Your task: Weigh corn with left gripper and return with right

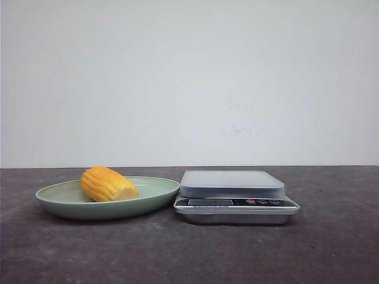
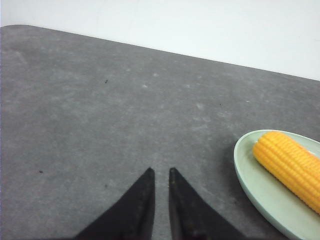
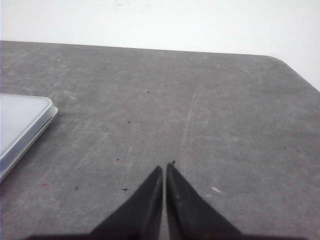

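Left gripper (image 2: 160, 172), its two tapered black fingers nearly together and holding nothing, hovered over bare dark table left of the shallow pale-green plate (image 1: 155, 190). On that plate lay the stubby yellow-orange corn cob (image 1: 108, 184), long axis slanting across, paler cut end toward the silver kitchen scale (image 1: 235, 197). Right gripper (image 3: 164, 166), pinched empty, hung over bare table right of the scale.

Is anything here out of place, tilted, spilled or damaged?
Nothing stands out. The corn lies whole on the green plate, and the scale sits level beside it. The table only shows faint scuffs.
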Motion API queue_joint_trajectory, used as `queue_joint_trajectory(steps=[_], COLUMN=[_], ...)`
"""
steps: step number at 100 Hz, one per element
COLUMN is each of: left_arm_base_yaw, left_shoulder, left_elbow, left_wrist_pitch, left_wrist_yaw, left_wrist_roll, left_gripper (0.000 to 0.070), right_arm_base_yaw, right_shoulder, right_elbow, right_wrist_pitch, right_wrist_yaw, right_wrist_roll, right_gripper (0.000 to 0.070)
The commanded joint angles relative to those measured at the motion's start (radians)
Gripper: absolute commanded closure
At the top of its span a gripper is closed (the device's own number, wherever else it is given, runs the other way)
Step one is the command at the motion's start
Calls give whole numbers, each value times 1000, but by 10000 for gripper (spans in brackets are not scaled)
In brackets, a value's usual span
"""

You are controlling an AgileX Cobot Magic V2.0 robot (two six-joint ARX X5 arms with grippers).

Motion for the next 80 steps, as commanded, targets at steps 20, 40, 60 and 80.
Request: queue_joint_trajectory(steps=[20,40,60,80], left_arm_base_yaw=[1,0,0,0], left_shoulder=[0,0,3,108], left_elbow=[-18,-18,27,248], left_wrist_pitch=[-5,1,-3,-15], left_wrist_yaw=[13,11,55,53], left_wrist_roll=[0,2,-95,-231], left_gripper=[689,688,688,687], right_arm_base_yaw=[3,5,5,5], right_shoulder=[0,0,0,76], right_elbow=[-2,-2,21,211], right_wrist_pitch=[13,23,47,0], right_wrist_yaw=[1,-26,-27,-21], right_wrist_roll=[-5,126,304,335], right_gripper=[694,695,698,700])
